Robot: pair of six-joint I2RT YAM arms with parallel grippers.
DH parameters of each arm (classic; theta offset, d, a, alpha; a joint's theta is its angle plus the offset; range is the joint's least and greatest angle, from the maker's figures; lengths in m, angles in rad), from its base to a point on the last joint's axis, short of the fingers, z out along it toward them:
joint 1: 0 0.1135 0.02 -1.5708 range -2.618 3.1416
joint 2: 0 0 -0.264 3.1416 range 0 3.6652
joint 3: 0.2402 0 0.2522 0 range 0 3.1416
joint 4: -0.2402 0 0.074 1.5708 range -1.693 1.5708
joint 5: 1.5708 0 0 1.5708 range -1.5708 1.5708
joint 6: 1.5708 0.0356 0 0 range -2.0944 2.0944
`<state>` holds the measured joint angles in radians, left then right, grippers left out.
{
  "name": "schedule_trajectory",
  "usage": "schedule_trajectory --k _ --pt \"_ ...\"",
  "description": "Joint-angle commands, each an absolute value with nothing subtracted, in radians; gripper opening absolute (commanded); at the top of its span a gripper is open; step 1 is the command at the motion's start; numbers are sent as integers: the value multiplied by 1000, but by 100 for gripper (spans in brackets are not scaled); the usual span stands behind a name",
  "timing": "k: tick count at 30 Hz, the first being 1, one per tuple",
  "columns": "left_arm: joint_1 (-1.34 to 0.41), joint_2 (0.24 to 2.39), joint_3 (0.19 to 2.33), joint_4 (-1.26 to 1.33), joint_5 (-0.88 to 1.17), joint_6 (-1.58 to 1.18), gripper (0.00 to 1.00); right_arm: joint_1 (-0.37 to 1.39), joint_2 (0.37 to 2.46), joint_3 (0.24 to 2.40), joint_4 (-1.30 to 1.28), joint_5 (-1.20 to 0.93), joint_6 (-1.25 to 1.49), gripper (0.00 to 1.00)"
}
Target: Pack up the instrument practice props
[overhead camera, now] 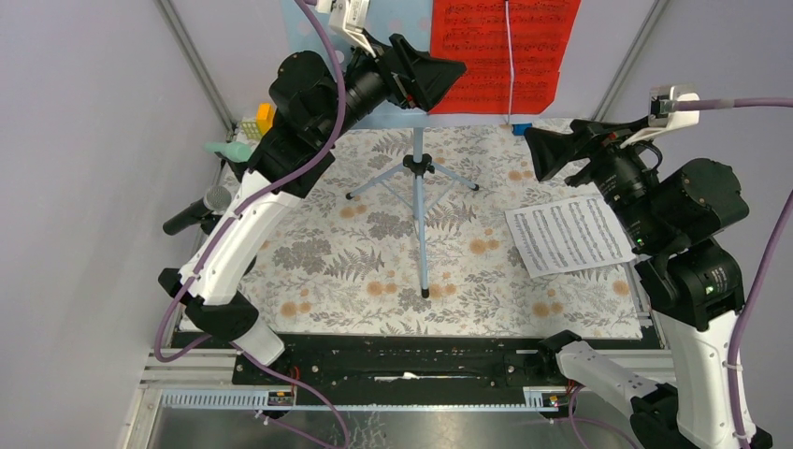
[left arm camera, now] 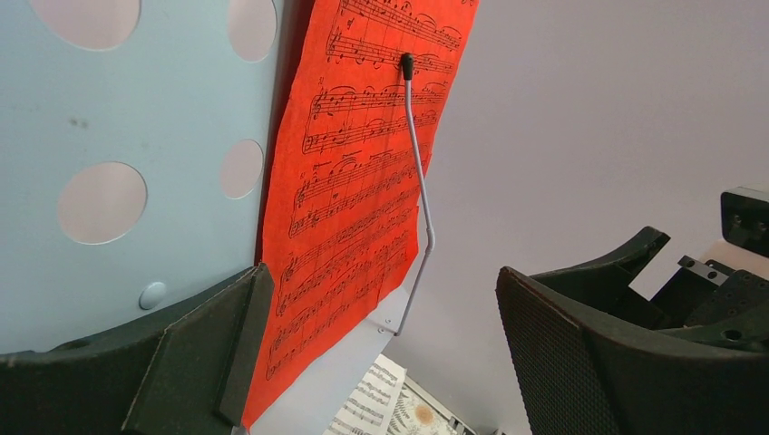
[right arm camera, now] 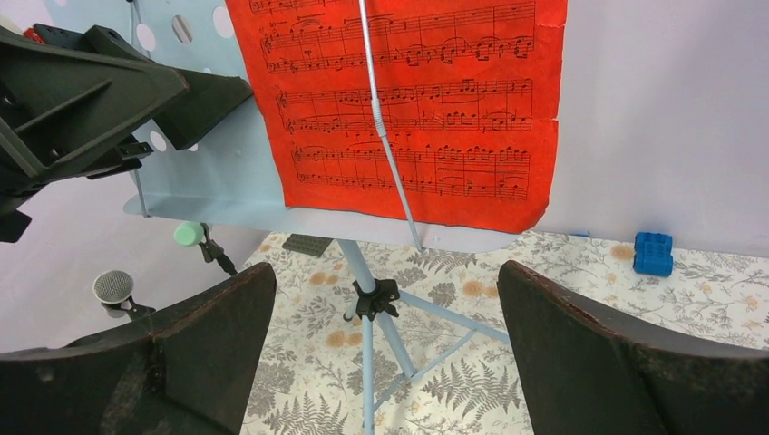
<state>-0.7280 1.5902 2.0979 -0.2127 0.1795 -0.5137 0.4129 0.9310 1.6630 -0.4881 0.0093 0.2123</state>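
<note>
The pale blue perforated rack [overhead camera: 393, 103] stands on its tripod legs [overhead camera: 418, 192] at the back of the mat. A red music sheet [overhead camera: 500, 51] hangs on it under a wire clip [left arm camera: 417, 181]. My left gripper [overhead camera: 439, 79] is open at the rack's lower edge; in the left wrist view [left arm camera: 381, 344] the red sheet's [left arm camera: 363, 181] lower corner lies between its fingers. My right gripper [overhead camera: 552, 150] is open and empty, raised and facing the rack [right arm camera: 227, 181]. A white music sheet [overhead camera: 569, 234] lies flat below it. A black microphone [overhead camera: 196, 213] and a mint-green microphone [overhead camera: 229, 150] sit at the left edge; their holders' bases are hidden.
Yellow and orange bricks [overhead camera: 262, 120] sit at the back left, with a grey plate [right arm camera: 306, 245] under the rack. A small blue toy [right arm camera: 653, 254] lies at the back right by the wall. Grey walls close in on the left, the right and the back.
</note>
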Motion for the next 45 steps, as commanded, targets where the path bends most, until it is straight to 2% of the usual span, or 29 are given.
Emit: schedule_trajectory --k 1,7,15,27,45 --pt "-718 1564 2091 -172 127 -512 99 420 933 1652 -442 2 195 100" --pt "-757 1571 2088 -179 110 -468 99 420 926 1639 -439 2 193 100" --pt "-849 1550 2086 -190 -70 -336 99 420 919 1625 -440 3 187 100" --pt "-859 1520 2083 -185 -194 -296 99 420 915 1612 -440 2 180 100" --pt "-861 1624 2137 -222 -180 -328 99 419 890 1580 -436 -9 159 100"
